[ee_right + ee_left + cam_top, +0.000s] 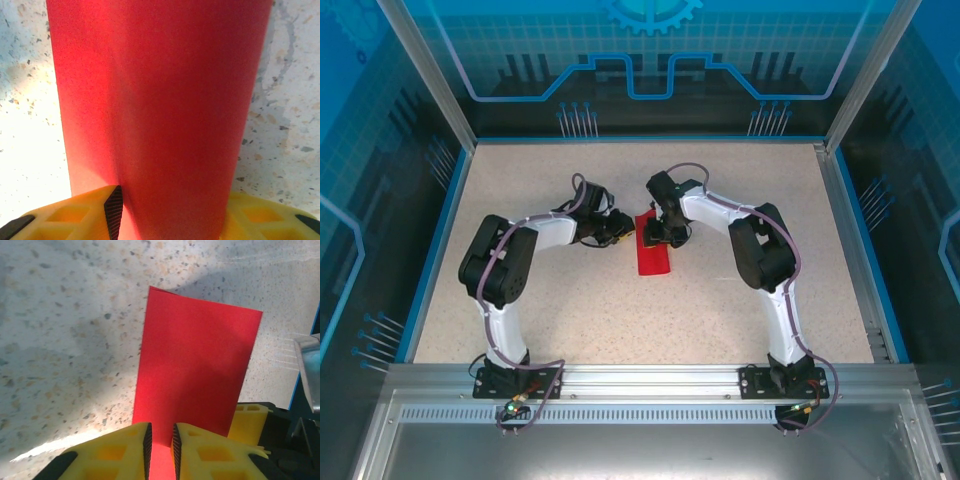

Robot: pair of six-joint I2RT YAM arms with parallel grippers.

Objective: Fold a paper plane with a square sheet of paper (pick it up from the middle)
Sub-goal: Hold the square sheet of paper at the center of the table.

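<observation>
Your left wrist view catches the left gripper (161, 450) with jaws narrowed to a slit around the near edge of the square sheet of paper (195, 370), the right wrist view has the right gripper (170, 217) with jaws wide astride it, and from above both grippers hide its far end, so I can't tell if either truly grips.
</observation>
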